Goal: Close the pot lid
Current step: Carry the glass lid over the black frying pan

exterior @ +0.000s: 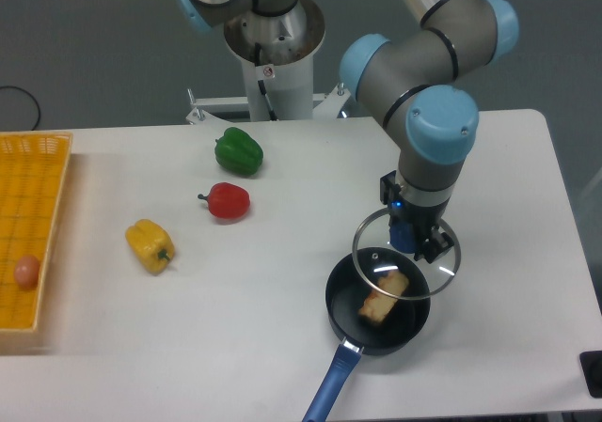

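The pot (411, 325) is a small black pan with a long blue handle (329, 391), at the front of the white table. A yellow-brown piece of food (383, 296) lies in it. The lid (374, 249), a clear glass disc with a metal rim, hangs tilted just above the pot's far right edge and overlaps it. My gripper (414, 242) comes down from above onto the lid's centre and is shut on its blue knob, which shows plainly between the fingers.
A green pepper (238, 151), a red pepper (226, 200) and a yellow pepper (150, 245) lie left of the pot. A yellow basket (33, 206) with a pinkish item (26, 271) stands at the left edge. A black object (593, 373) sits at the front right corner.
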Controlling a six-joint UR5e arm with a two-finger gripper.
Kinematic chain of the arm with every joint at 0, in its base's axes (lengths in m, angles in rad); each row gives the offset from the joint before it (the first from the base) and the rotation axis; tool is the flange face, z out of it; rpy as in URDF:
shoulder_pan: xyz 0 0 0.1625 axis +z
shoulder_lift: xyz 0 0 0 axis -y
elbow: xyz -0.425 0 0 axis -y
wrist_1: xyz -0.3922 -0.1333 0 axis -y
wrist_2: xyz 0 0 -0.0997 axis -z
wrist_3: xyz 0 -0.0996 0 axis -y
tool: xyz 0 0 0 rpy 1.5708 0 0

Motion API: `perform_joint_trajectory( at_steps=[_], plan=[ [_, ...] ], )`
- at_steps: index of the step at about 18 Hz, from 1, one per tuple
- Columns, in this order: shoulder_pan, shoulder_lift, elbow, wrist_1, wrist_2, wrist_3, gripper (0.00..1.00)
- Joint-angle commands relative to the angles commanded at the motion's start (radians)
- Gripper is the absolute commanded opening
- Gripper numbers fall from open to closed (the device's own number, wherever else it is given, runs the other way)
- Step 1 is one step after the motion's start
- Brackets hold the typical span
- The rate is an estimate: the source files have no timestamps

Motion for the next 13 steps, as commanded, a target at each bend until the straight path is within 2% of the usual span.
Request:
perform_joint_trajectory(
  at_steps=[13],
  plan=[
    [-0.020, -0.058, 0.068, 0.003, -0.011, -0.058, 0.62]
  ],
)
